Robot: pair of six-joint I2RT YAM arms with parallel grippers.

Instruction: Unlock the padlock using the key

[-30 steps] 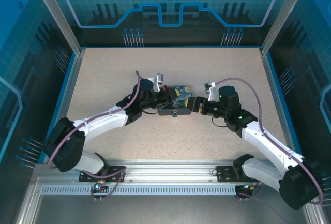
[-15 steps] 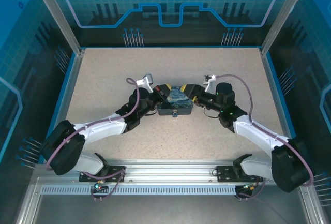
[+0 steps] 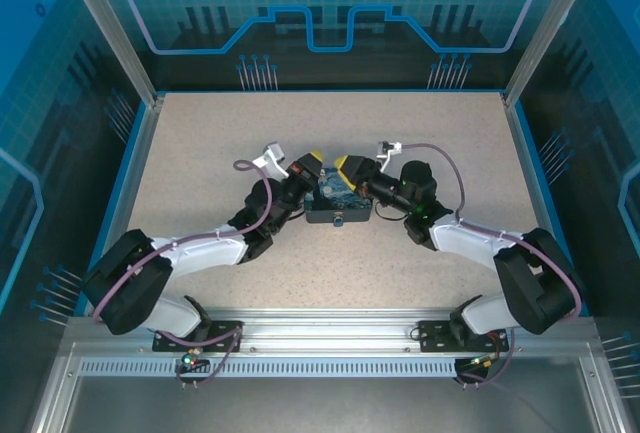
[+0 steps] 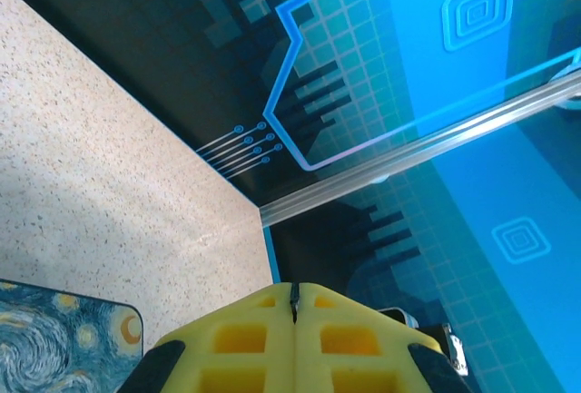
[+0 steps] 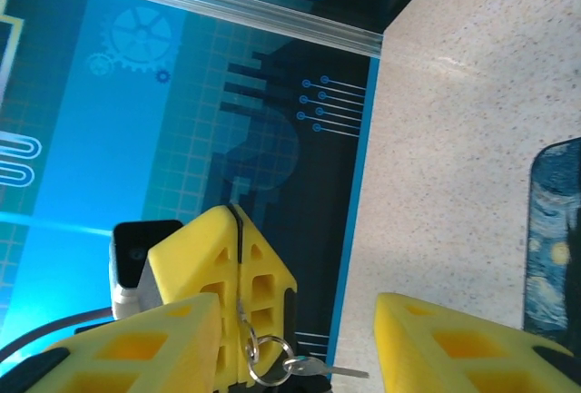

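My left gripper (image 4: pixel 293 307) is clenched flat, pinching a thin wire loop. The key (image 5: pixel 313 370) dangles off its ring, and I'd guess it's light, stiff and slippery. My right gripper (image 3: pixel 348 165) gapes around it, best pinching the flat head. The padlock (image 3: pixel 339 219) waits below, on the box's (image 3: pixel 335 196) near side.

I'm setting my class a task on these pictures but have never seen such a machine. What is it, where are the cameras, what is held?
Two robot arms are bolted at the near edge of a table. The wide picture looks down from above; the other two come from cameras on the wrists. On the table lies a night-sky printed box with a small padlock on its near side. Both grippers hover by its far side. The left gripper is shut on a key ring, the small key dangling from it. The right gripper is open, holding nothing.
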